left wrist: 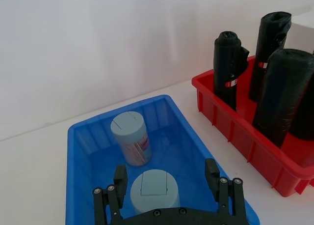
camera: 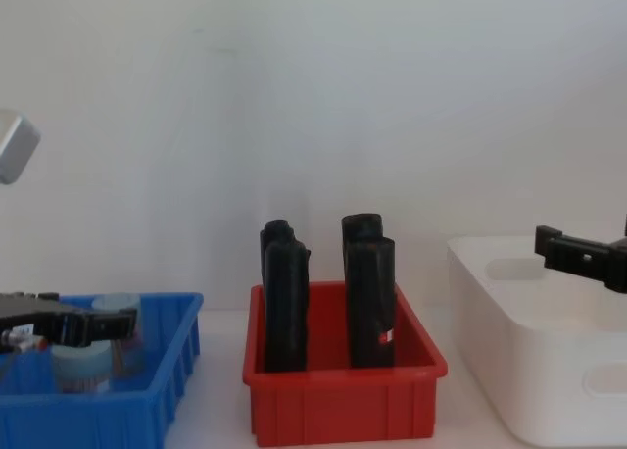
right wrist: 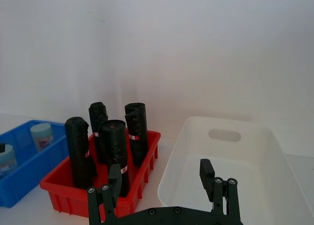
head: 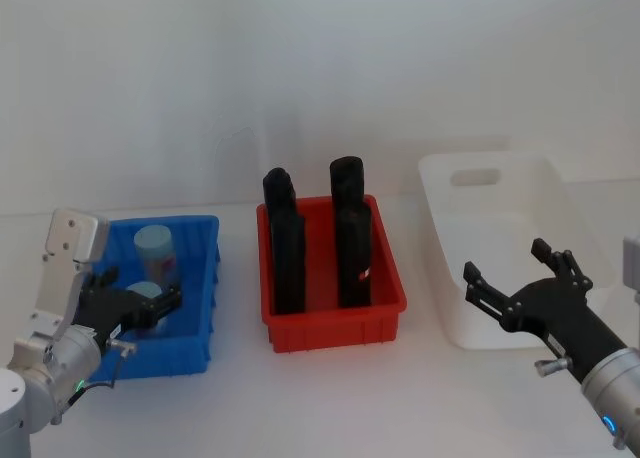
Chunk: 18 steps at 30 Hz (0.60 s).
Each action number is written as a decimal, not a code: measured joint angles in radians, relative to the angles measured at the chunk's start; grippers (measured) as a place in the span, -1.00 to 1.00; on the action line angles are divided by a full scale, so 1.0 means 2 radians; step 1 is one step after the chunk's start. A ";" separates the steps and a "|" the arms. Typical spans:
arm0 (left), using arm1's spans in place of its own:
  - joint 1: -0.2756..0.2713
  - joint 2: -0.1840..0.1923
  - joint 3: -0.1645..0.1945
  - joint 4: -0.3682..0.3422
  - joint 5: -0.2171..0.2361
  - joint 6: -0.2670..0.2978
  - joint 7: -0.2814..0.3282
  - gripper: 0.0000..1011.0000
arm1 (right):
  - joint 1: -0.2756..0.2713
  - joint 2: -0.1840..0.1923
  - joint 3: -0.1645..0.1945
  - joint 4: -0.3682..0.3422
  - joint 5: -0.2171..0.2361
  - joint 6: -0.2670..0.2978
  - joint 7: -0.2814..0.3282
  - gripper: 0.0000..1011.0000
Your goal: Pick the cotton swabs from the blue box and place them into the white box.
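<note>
Two cotton swabs jars with light-blue lids stand in the blue box (head: 196, 278). The far jar (head: 155, 250) (left wrist: 131, 139) stands free. The near jar (head: 148, 291) (left wrist: 153, 189) sits below the spread fingers of my left gripper (head: 150, 304) (left wrist: 166, 177), which is open and lowered over it. In the chest view the left gripper (camera: 98, 324) sits a little higher than the near jar's lid. My right gripper (head: 506, 259) (right wrist: 161, 175) hovers open and holding nothing over the near left side of the white box (head: 500, 193) (right wrist: 274, 151).
A red bin (head: 335, 323) (camera: 343, 402) stands between the blue and white boxes and holds several tall black rolls (head: 285, 243). Bare white tabletop lies in front of all three bins, with a white wall behind.
</note>
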 joint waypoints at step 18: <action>-0.007 0.001 -0.008 0.039 -0.005 0.004 -0.028 0.98 | 0.000 0.000 0.000 0.000 0.000 0.000 0.000 0.98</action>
